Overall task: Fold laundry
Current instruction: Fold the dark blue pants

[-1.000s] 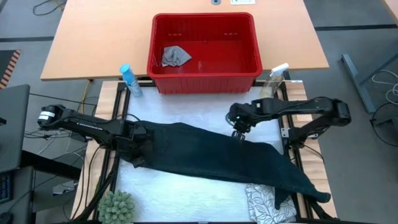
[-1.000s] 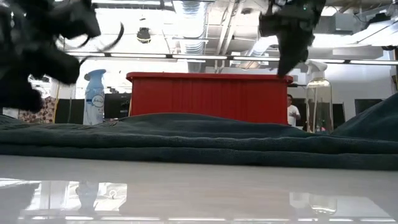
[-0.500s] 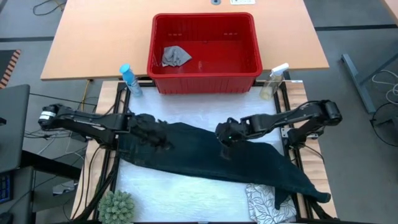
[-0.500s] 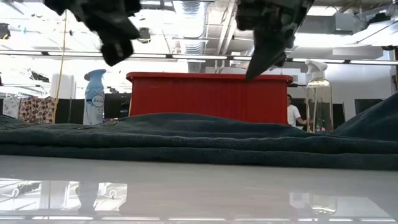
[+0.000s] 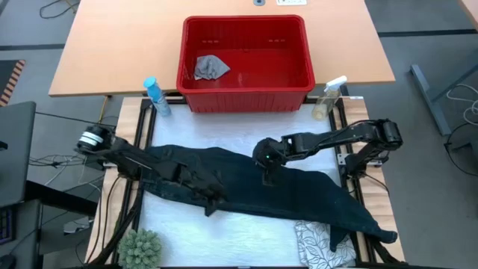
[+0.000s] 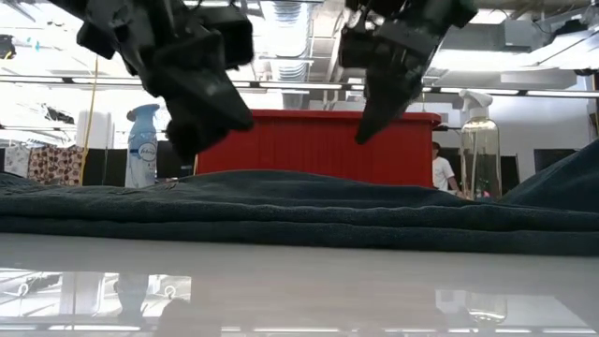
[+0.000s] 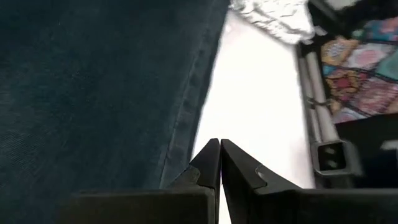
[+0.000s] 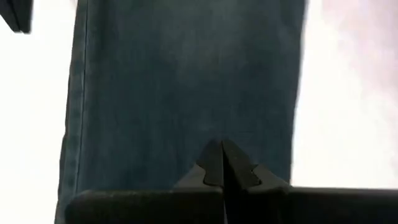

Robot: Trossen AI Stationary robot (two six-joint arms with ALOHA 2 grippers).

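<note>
Dark denim jeans (image 5: 269,190) lie spread flat on the white table top, running from the left toward the near right corner. Their right end lies over a white leaf-print cloth (image 5: 317,243). My left gripper (image 5: 212,207) is shut and hovers over the jeans' near seam edge (image 7: 186,118). My right gripper (image 5: 269,178) is shut and hangs above the middle of the jeans (image 8: 186,81). In the low view both grippers (image 6: 187,148) (image 6: 361,137) stand clear above the denim (image 6: 299,201). A small grey cloth (image 5: 210,67) lies in the red basket.
The red basket (image 5: 246,96) stands at the far edge. A blue spray bottle (image 5: 154,96) is at its left and a clear spray bottle (image 5: 328,97) at its right. A green plant (image 5: 140,248) sits at the near left corner. A person (image 6: 436,167) stands in the room behind.
My left gripper has left the jeans' left end and swept toward the table's right, turning as it went, to the jeans' near edge. My right gripper has moved toward the table's left and come down lower over the jeans. The jeans lie as before.
</note>
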